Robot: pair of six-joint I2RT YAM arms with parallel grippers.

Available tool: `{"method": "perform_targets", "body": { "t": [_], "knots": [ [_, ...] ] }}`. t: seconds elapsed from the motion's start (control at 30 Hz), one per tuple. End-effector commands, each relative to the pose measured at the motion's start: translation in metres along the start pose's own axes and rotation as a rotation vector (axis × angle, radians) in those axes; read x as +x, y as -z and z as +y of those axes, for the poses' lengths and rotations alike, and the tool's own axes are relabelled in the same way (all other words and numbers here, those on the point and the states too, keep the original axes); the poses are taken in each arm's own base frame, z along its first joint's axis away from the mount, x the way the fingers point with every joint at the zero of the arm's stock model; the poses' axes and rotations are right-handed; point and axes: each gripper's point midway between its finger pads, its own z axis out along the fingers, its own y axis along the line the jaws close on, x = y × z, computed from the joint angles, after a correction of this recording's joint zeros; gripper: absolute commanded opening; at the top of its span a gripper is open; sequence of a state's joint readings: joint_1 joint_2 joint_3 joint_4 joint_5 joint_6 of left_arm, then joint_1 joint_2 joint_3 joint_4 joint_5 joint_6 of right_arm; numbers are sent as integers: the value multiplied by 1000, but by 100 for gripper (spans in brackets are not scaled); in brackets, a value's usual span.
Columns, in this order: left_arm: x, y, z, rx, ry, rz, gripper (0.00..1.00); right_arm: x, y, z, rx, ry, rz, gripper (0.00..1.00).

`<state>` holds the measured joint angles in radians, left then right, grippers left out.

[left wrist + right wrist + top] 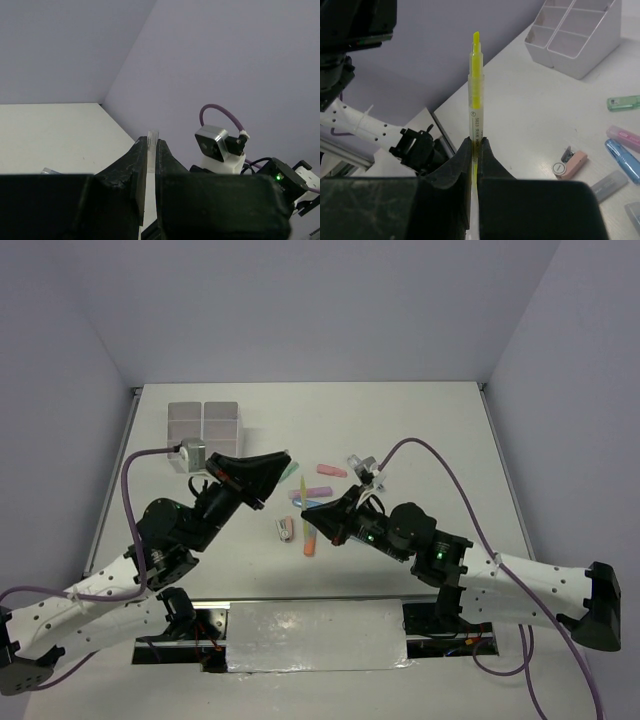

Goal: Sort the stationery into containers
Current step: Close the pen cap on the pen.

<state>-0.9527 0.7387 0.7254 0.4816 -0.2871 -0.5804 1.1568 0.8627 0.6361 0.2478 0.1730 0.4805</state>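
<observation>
My right gripper (476,142) is shut on a clear pen with yellow ink and a bare yellow tip (476,90), which sticks out past the jaws. In the top view this gripper (312,518) hangs over the middle of the table. My left gripper (151,142) is shut on a small clear plastic piece (152,150), held in the air; it sits left of the stationery in the top view (283,462). Loose stationery lies between the arms: a pink stick (331,470), a blue one (316,503), a green one (622,102). The whitish container block (204,423) stands at the far left.
More pieces lie on the table: a pink stick (625,136), a blue stick (625,160), a small pink piece with a round mark (570,165), a grey clear stick (606,185). Purple cables loop above both arms. The table's near edge lies below the arms.
</observation>
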Motion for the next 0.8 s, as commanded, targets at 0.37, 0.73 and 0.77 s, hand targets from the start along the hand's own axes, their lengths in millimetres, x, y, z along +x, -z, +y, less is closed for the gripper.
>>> {"method": "perform_targets", "body": {
  "t": [0.37, 0.73, 0.77],
  "knots": [
    [-12, 6, -20, 110, 5, -50, 0, -38, -9, 36, -68, 83, -54, 0],
    [-10, 7, -13, 86, -20, -48, 0, -35, -9, 46, -75, 106, -43, 0],
    [-10, 8, -12, 83, -23, -50, 0, -35, -9, 45, -65, 108, -44, 0]
  ]
}}
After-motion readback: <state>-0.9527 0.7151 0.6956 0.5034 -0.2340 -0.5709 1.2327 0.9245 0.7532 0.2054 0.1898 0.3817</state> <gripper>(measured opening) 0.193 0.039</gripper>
